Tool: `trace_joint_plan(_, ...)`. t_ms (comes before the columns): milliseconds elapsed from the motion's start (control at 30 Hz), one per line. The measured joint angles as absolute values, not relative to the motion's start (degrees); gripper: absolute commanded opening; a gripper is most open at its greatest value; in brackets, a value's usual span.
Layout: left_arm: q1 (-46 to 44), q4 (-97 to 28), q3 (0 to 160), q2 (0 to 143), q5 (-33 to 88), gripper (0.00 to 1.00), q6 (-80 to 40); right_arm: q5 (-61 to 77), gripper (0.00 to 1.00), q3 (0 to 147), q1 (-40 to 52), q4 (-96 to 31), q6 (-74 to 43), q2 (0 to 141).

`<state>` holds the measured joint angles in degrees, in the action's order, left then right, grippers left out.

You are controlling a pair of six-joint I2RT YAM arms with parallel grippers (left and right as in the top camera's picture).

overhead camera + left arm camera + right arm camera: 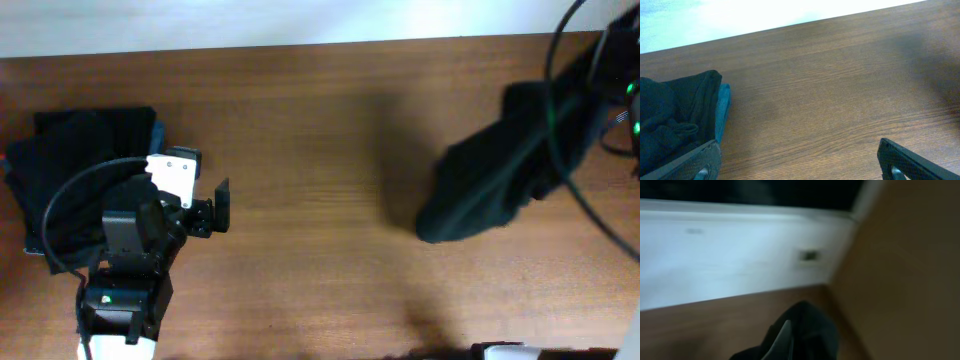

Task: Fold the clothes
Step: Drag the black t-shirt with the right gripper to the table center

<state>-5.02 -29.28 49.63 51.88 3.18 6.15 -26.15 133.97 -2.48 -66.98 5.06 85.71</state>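
Note:
A dark stack of clothes (pixel 75 165) with a teal-blue edge (pixel 723 110) lies at the table's left side; in the left wrist view the stack (pixel 670 117) shows at the left. My left gripper (pixel 217 205) hovers just right of it, open, with nothing between its fingers (pixel 695 165). Over the right side a loose black garment (pixel 495 175) hangs bunched and lifted. My right gripper (pixel 790 332) is shut on this garment (pixel 807 327) near the far right edge. The right wrist view is blurred, and the cloth hides most of the fingers.
The wooden table (pixel 320 150) stretches bare between the stack and the hanging garment. A white wall runs along the table's far edge (pixel 300 42). A black cable crosses the right arm at the upper right.

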Motion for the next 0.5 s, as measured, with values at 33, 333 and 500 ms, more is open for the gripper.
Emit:
trace_joint_plan(33, -5.02, -29.28, 49.63, 51.88, 3.20, 0.99, 6.15, -27.94, 0.05, 133.97, -4.60, -66.94, 4.08, 86.41)
trace_joint_plan(333, -5.02, -29.28, 49.63, 51.88, 3.20, 0.99, 6.15, -27.40, 0.05, 133.97, -23.97, -62.48, -0.25, 92.03)
trace_joint_plan(500, -5.02, -29.28, 49.63, 51.88, 3.20, 0.99, 6.15, -7.01, 0.05, 133.97, -25.30, -62.87, 2.57, 96.05)
